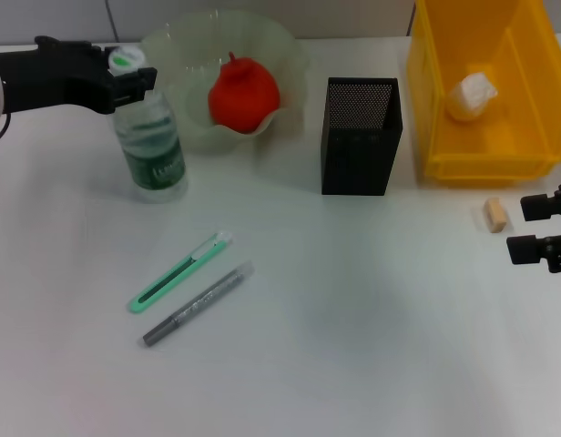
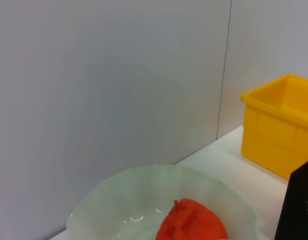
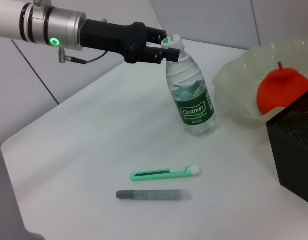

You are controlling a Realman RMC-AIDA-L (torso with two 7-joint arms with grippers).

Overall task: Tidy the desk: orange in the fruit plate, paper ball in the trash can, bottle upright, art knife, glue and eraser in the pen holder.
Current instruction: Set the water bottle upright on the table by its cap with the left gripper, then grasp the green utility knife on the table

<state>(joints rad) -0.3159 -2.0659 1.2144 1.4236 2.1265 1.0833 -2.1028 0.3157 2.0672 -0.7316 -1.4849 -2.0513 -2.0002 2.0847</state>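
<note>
Clear plastic bottle (image 1: 151, 146) upright on the white surface (image 1: 353, 319) beside the fruit plate (image 1: 194, 55), cap up, long axis vertical, left gripper (image 1: 126, 77) closed around its neck, right gripper (image 1: 540, 228) parked, fingers parted, empty.

So my left gripper (image 1: 135, 77) is up at the back of the white desk (image 1: 353, 346), and right behind it there's just a plain grey panelled wall (image 2: 109, 90) with a thin vertical seam (image 2: 224, 70) running down it. The desk spreads out wide below and beside my hand, matte, lit soft and even from overhead. Past the desk's rounded corner (image 3: 11, 145), on my outer side, it's grey wall (image 3: 24, 90).
</note>
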